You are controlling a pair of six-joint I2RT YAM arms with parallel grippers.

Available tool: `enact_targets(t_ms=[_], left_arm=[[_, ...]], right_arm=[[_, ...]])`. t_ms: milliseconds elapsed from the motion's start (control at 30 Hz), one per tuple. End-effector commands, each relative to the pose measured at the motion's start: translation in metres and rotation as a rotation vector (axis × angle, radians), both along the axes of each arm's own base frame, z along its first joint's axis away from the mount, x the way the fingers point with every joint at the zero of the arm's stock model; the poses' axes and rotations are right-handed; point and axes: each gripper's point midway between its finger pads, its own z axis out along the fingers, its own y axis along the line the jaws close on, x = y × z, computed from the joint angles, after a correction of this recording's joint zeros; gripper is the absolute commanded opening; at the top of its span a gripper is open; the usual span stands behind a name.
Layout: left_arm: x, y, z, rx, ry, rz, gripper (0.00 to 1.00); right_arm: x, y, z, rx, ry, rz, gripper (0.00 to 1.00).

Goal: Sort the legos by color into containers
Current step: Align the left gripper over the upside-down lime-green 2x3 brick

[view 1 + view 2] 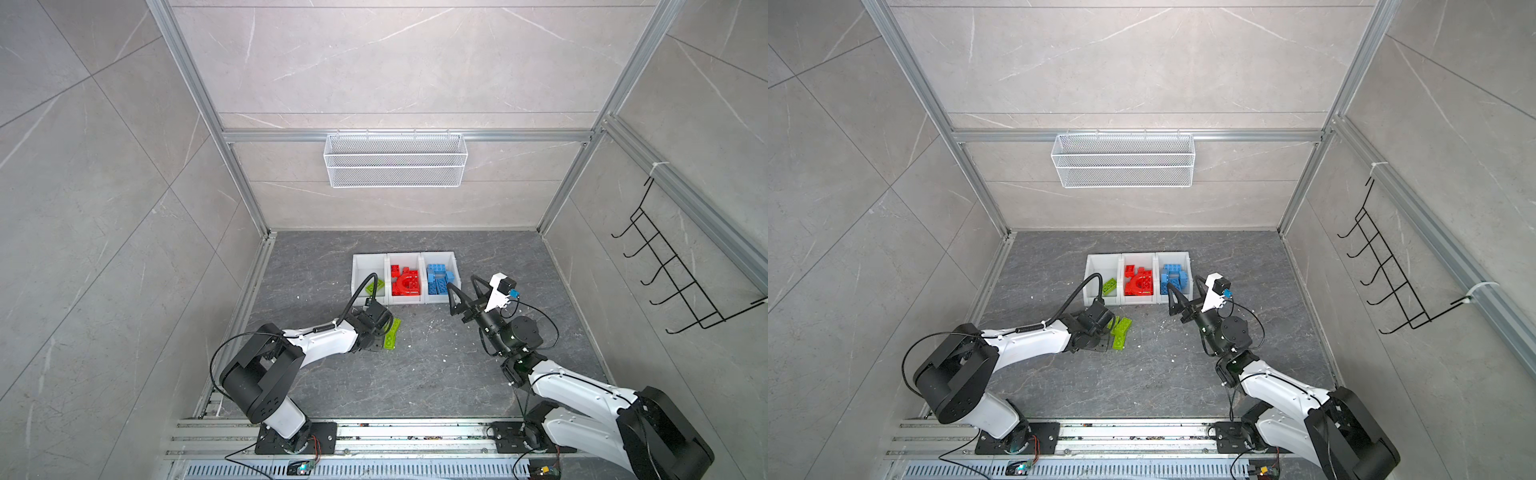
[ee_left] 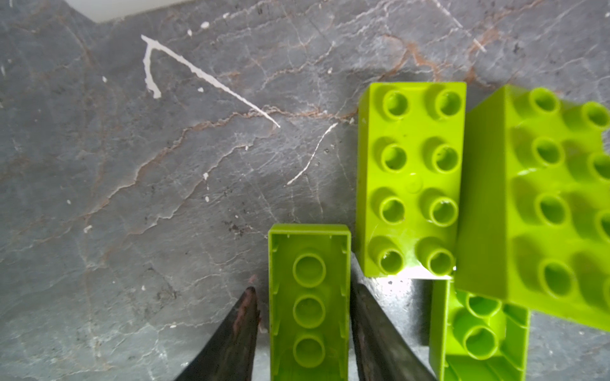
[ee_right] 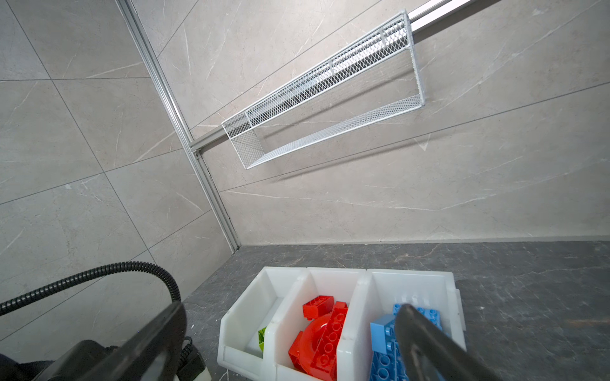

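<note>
On the grey worktop (image 1: 415,374), at about 5 o'clock from the white bin (image 1: 360,266) already holding one green piece (image 1: 1109,285), a narrow green brick (image 2: 309,330) is seen hollow side up beside other green bricks (image 2: 412,178). Its long axis is lined up with the left gripper (image 2: 304,287), whose jaws are set close along both long walls, though a firm clamp cannot be confirmed; the right gripper (image 1: 460,281) is held spread and empty. The brick is judged light, rigid and smooth, best pinched across its short width.
</note>
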Motion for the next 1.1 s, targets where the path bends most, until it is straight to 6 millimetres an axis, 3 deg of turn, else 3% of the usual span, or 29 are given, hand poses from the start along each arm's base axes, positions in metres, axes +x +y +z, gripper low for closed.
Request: enact_targets(t_ms=[0, 300, 533, 633, 833, 900, 933, 967, 1067], left_arm=[[-0.001, 0.003, 0.015, 0.0, -0.02, -0.01, 0.46], [-0.009, 0.007, 0.034, -0.034, -0.045, -0.03, 0.33], [-0.005, 0.006, 0.055, -0.053, -0.085, -0.032, 0.29], [0.004, 0.002, 0.071, -0.042, -0.12, -0.056, 0.29], [0.042, -0.009, 0.109, -0.067, -0.182, -0.085, 0.28], [0.045, -0.014, 0.111, -0.07, -0.154, -0.109, 0.31], [0.043, -0.013, 0.109, -0.054, -0.135, -0.11, 0.39], [0.04, -0.01, 0.106, -0.043, -0.116, -0.106, 0.46], [0.023, -0.004, 0.089, -0.054, -0.073, -0.108, 0.52]], right_arm=[[0.002, -0.002, 0.007, -0.004, -0.021, -0.016, 1.0], [0.002, -0.008, 0.005, -0.014, -0.018, -0.047, 1.0], [0.001, -0.007, 0.006, -0.014, -0.017, -0.042, 1.0], [0.0, -0.008, 0.007, -0.009, -0.02, -0.042, 1.0], [0.002, -0.004, 0.006, -0.009, -0.013, -0.028, 1.0], [0.001, -0.004, 0.007, -0.015, -0.014, -0.023, 1.0], [0.001, -0.004, 0.007, -0.018, -0.012, -0.024, 1.0], [0.0, -0.005, 0.008, -0.018, -0.01, -0.025, 1.0], [0.0, -0.006, 0.008, -0.022, -0.01, -0.031, 1.0]])
